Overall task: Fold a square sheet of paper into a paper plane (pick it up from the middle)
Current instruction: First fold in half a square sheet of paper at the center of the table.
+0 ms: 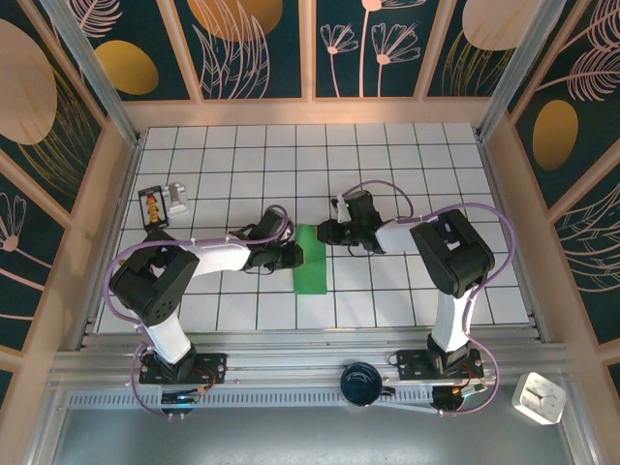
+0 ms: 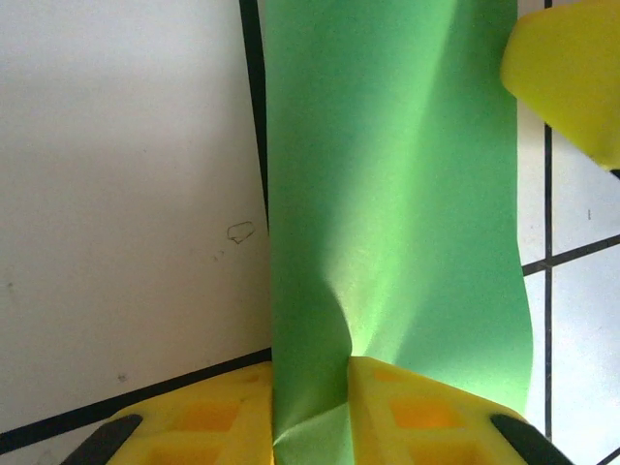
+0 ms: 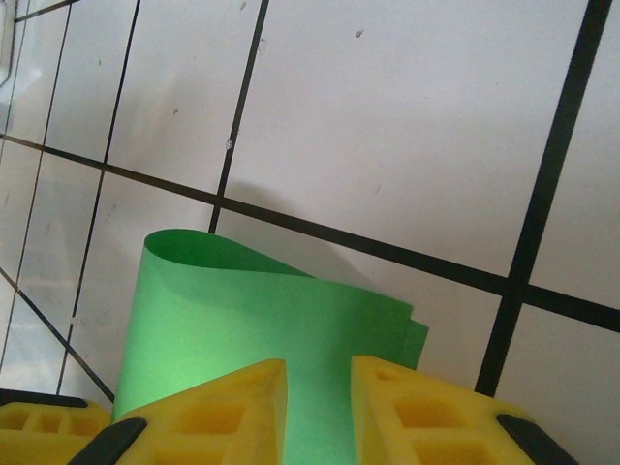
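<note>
Square sheet of thin green paper [image 1: 312,259] on white tiled table [image 1: 407,155], curled over in half, not creased flat. Left gripper [image 2: 310,418] and right gripper [image 3: 318,412] both part open at its edges. Nose, wing folds likely all pending.

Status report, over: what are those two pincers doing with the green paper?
Left pincer part open at the green sheet. Right pincer part open at it too. Sheet curled over double, fold not pressed flat. Small black-and-orange box far left, well clear.

Square sheet of paper [image 2: 387,194] — thin, matt; tabletop [image 2: 116,145] — smooth, lightly scuffed.
</note>
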You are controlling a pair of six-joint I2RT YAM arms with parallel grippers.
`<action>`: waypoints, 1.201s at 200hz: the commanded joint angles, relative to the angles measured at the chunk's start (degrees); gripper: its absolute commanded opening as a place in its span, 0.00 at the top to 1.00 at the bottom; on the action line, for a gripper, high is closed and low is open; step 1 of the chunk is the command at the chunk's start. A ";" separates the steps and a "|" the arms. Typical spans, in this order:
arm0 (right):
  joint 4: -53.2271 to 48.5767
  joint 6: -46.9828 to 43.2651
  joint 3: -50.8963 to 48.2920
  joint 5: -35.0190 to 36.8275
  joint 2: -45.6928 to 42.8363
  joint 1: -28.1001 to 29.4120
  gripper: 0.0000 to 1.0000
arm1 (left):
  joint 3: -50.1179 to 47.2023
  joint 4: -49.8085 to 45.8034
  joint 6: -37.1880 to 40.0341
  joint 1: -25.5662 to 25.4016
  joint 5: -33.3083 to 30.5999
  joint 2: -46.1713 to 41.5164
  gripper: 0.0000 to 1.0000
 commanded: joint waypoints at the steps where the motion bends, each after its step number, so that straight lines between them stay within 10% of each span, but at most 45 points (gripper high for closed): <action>1: -5.31 -1.77 -1.14 2.11 -2.12 0.50 0.74 | -1.73 4.18 -1.08 -0.12 -0.21 3.36 0.76; 107: -8.94 -3.18 -6.75 6.58 -11.30 -5.64 0.66 | 0.70 -1.28 2.83 -0.05 -1.00 5.17 0.72; 240: -6.06 -0.54 0.42 -0.88 -2.16 -1.27 0.71 | 1.89 -3.29 4.32 -0.11 -0.76 7.09 0.76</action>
